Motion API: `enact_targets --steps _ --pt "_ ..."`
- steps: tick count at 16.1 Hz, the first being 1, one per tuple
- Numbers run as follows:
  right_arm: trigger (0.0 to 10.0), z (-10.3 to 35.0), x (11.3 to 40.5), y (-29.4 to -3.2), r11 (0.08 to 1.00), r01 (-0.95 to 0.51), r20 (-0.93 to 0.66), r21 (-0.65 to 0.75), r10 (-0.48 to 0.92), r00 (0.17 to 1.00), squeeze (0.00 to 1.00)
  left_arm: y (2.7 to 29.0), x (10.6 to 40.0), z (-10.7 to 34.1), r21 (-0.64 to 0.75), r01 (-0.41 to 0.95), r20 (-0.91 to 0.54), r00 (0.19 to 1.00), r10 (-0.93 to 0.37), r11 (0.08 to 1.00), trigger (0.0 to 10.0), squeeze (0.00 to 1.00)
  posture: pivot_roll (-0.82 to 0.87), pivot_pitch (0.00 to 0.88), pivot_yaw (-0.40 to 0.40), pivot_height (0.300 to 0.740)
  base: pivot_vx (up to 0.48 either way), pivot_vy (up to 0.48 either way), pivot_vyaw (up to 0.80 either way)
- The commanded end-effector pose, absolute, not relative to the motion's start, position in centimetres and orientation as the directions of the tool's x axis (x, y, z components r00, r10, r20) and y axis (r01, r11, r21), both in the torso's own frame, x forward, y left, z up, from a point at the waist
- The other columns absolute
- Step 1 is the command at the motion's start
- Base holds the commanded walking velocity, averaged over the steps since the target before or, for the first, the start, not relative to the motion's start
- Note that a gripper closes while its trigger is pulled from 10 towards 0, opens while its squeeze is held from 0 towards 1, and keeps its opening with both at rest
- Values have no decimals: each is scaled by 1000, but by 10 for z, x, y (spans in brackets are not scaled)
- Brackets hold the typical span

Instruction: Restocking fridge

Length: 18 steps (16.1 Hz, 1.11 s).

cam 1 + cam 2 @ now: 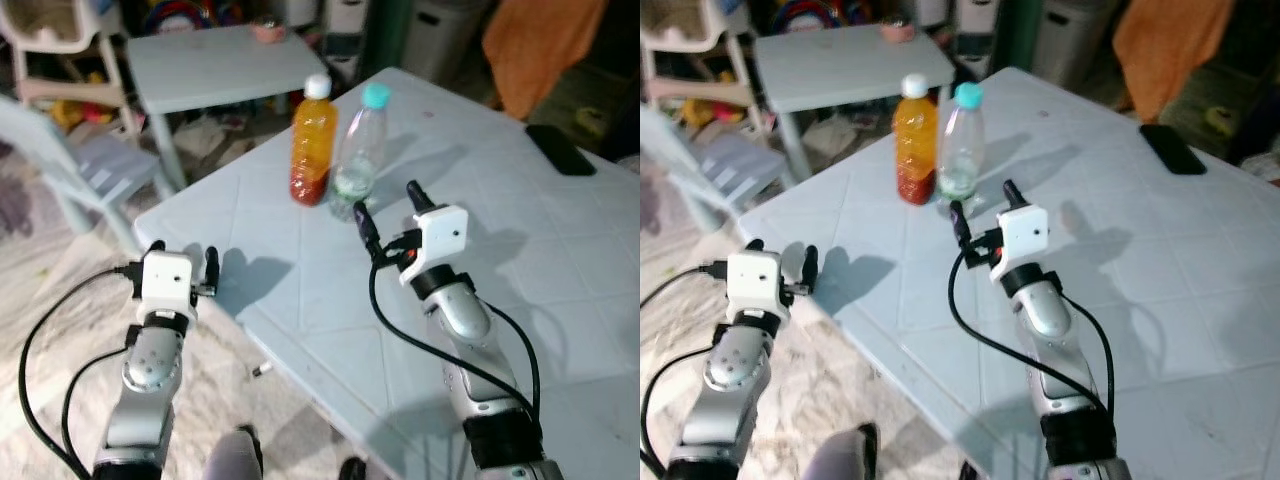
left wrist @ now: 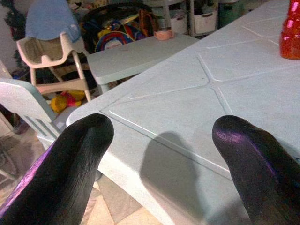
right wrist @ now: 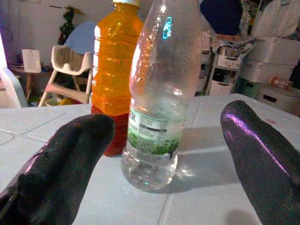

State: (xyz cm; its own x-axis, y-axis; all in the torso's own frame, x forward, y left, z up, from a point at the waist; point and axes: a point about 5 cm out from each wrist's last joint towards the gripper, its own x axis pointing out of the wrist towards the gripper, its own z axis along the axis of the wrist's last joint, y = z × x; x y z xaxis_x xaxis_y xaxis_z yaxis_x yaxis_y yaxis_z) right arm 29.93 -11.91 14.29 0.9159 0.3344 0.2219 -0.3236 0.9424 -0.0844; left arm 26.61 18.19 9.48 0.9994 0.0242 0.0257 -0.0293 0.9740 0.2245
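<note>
Upright, ribbed clear plastic bottle (image 3: pixel 157 93), orange bottle (image 3: pixel 114 70).

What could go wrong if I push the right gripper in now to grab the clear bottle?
1. The orange bottle stands right beside the clear bottle, maybe touching; an open finger of the right gripper could clip it and tip it.
2. The clear bottle looks nearly empty, so a nudge before the fingers close could topple it on the table.
3. The left gripper hovers open at the table's near corner; leaning forward might bump it.
</note>
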Motion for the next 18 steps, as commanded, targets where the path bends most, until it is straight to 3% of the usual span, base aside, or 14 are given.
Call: enact_targets --steps 1,9,12,18 --pt "10000 151 301 -127 947 -305 253 -106 322 912 0 180 267 98 227 -25 37 999 17 974 10000 0 96 119 -66 740 0 0 0" --pt "10000 206 328 -126 902 -376 372 -211 430 823 0 180 264 98 234 -15 29 1000 8 972 10000 0 112 132 -62 740 0 0 0" --pt "10000 224 340 -109 855 -462 382 -235 518 765 0 183 264 99 242 -17 28 1000 10 970 10000 0 128 136 -61 740 0 0 0" --pt "10000 238 354 -87 831 -526 390 -182 552 737 0 181 262 99 248 -11 18 1000 7 969 10000 0 138 144 -58 740 0 0 0"
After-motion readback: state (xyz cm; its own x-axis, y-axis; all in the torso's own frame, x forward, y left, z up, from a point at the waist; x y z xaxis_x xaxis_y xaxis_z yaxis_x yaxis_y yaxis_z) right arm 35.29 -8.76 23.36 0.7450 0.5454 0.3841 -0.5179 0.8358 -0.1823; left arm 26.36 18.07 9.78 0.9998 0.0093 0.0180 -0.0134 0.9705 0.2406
